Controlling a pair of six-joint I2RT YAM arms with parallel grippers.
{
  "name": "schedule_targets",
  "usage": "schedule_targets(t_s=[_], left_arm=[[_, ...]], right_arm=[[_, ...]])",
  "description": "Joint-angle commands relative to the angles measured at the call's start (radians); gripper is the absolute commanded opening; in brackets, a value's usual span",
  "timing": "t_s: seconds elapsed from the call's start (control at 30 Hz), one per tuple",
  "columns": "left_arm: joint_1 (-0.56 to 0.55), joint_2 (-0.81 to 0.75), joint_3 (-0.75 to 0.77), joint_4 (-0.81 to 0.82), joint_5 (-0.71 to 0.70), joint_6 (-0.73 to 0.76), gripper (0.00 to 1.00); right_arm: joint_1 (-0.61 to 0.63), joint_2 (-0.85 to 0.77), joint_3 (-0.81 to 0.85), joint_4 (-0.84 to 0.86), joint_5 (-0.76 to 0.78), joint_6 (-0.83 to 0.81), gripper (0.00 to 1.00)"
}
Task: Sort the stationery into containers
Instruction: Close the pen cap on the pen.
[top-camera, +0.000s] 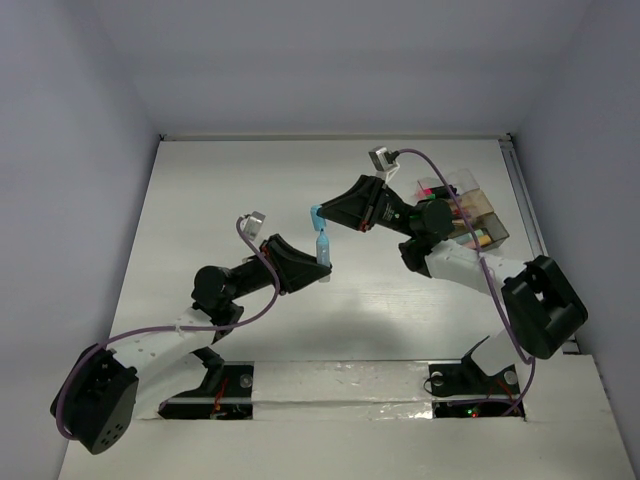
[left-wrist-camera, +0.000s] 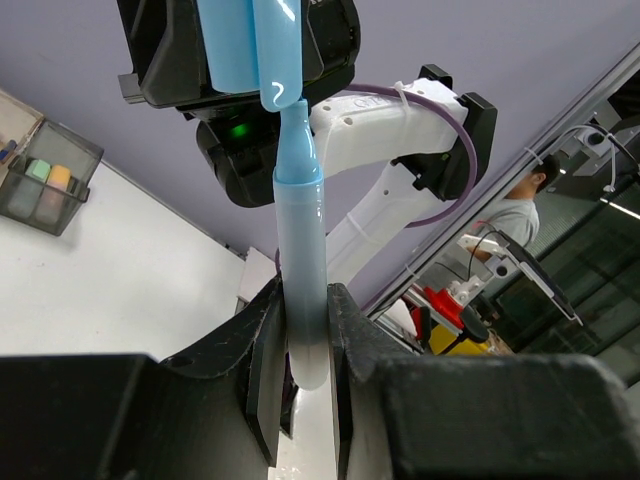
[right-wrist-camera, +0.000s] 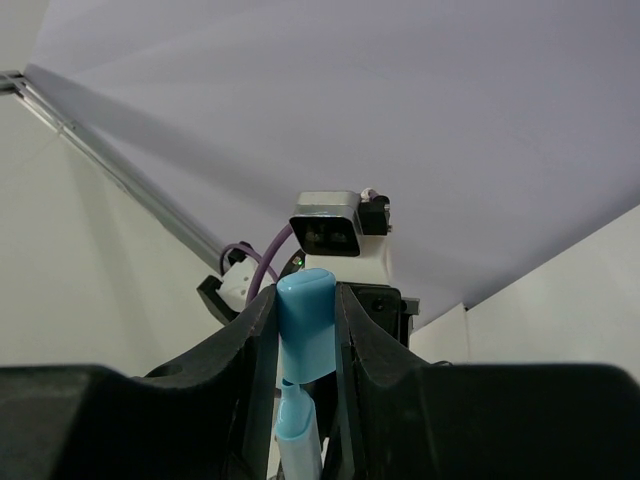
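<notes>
A pale blue highlighter (top-camera: 325, 250) is held in the air between my two grippers over the middle of the table. My left gripper (top-camera: 318, 268) is shut on its barrel (left-wrist-camera: 300, 260), which stands upright between the fingers. My right gripper (top-camera: 322, 215) is shut on its blue cap (right-wrist-camera: 306, 325), right above the barrel. The cap (left-wrist-camera: 250, 45) is off the barrel, and the narrow tip (left-wrist-camera: 296, 130) sits just at its mouth. The clear compartment box (top-camera: 470, 215) stands at the back right with pink, green and orange items inside; it also shows in the left wrist view (left-wrist-camera: 50, 180).
The right arm's wrist (top-camera: 440, 255) lies beside the box. A metal rail (top-camera: 525, 210) runs along the table's right edge. White walls close the table at the back and on the left.
</notes>
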Motion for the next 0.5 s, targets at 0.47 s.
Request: schedule_targets(t_s=[0.47], left_arm=[[-0.005,0.001,0.011,0.274,-0.002,0.017,0.0]], right_arm=[[0.007,-0.034,0.016,0.424,0.001,-0.011,0.12]])
